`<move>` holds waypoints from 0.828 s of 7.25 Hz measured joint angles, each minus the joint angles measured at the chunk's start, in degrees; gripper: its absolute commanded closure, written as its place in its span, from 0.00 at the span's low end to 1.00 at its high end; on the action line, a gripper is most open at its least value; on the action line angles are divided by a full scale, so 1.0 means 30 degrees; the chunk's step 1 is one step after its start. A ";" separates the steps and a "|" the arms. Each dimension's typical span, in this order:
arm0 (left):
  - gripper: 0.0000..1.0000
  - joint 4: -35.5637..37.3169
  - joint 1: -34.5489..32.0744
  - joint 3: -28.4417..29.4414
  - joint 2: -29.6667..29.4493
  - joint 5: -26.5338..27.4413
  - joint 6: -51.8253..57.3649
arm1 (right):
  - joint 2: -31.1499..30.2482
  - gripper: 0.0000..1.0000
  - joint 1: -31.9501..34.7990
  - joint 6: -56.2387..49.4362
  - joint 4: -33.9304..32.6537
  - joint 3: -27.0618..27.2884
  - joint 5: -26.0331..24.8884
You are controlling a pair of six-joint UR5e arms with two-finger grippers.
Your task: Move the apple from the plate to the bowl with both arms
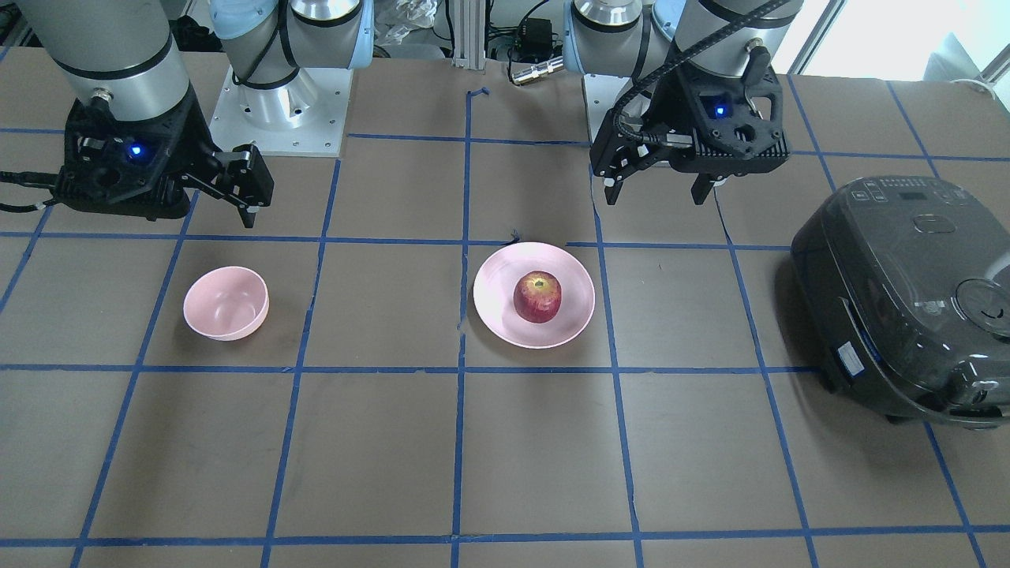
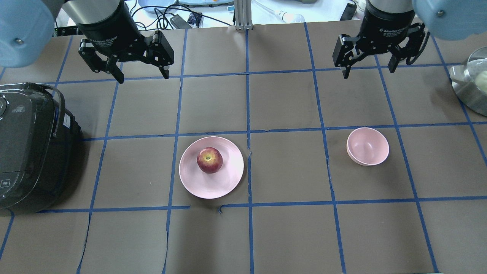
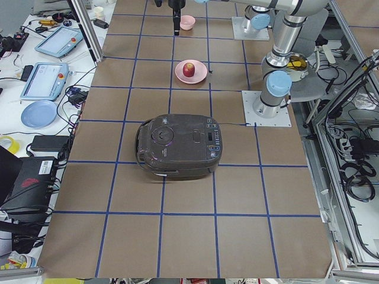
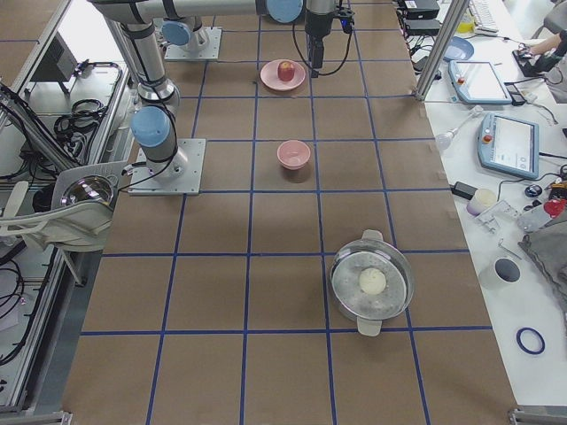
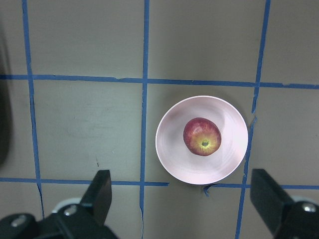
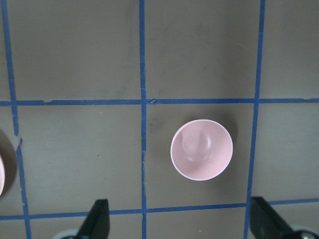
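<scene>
Overhead exterior: over blue-taped table (image 2: 285, 102), left end effector (image 2: 144, 78), right end effector (image 2: 368, 73) gape empty.

The small dark-red apple (image 2: 209, 160) sits with its yellowish stem dimple up, it seems about in the middle of the wide pale-pink plate (image 2: 225, 185), below the left gripper (image 2: 141, 79). The small light pink bowl (image 2: 368, 146) stands upright below the right gripper (image 2: 368, 73). Both grippers hang with fingers spread.

- Cooker (image 2: 30, 152): cut off at the overhead view's 9 o'clock edge.
- Steel pot (image 2: 470, 89): cropped at 3 o'clock there.
- Plate (image 6: 1, 174): only a sliver at 9 o'clock, right wrist view.
</scene>
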 measured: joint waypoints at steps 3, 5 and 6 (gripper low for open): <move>0.00 -0.0001 0.0000 -0.0013 0.0006 0.0000 0.0000 | -0.0492 0.00 0.0089 0.0043 0.0233 0.0476 0.1706; 0.00 -0.0019 0.0000 -0.0020 0.0025 0.0000 -0.0001 | -0.0606 0.00 0.0132 0.0083 0.0510 0.0868 0.1843; 0.00 -0.0042 0.0000 -0.0027 0.0027 0.0000 0.0000 | -0.0561 0.00 0.0186 0.0125 0.0788 0.1127 0.1962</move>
